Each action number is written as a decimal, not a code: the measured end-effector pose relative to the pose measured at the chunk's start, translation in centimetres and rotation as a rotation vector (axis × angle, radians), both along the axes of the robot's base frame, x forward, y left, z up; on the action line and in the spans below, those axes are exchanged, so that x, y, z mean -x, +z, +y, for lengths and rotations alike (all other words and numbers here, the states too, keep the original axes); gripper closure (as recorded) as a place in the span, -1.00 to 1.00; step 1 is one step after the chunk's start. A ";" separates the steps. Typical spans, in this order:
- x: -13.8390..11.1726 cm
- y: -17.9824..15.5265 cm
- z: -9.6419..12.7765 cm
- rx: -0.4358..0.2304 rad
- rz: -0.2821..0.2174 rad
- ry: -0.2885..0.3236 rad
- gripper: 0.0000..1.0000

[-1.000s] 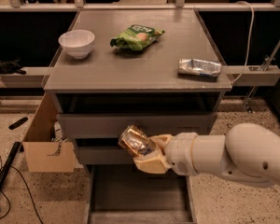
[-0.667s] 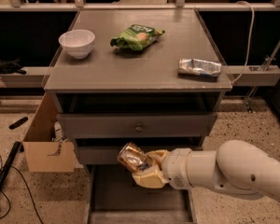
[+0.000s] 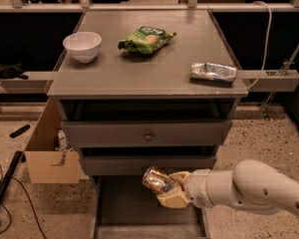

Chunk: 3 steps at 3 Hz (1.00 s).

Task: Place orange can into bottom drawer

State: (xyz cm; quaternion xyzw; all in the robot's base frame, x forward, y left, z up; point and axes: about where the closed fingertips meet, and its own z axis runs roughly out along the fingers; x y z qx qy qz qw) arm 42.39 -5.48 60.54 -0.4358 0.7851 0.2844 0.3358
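The orange can (image 3: 157,179), shiny brown-orange with pale label patches, is held in my gripper (image 3: 168,190). The white arm reaches in from the lower right. The can hangs tilted above the open bottom drawer (image 3: 124,208), whose flat grey floor shows below it, just in front of the middle drawer's front. My gripper is shut on the can, over the right-centre part of the drawer.
On the cabinet top (image 3: 114,76) lie a white bowl (image 3: 82,45), a green snack bag (image 3: 146,38) and a silver foil packet (image 3: 213,71). A knobbed drawer (image 3: 147,133) sits above. A cardboard box (image 3: 46,151) stands left of the cabinet. Cables lie on the floor at left.
My gripper has moved down and slightly right with the can, from in front of the middle drawer to lower over the bottom drawer.
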 end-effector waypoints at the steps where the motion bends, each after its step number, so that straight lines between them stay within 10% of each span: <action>1: 0.0 0.0 0.0 0.000 0.000 0.000 1.00; 3: -0.2 -6.6 1.7 0.037 0.088 0.043 1.00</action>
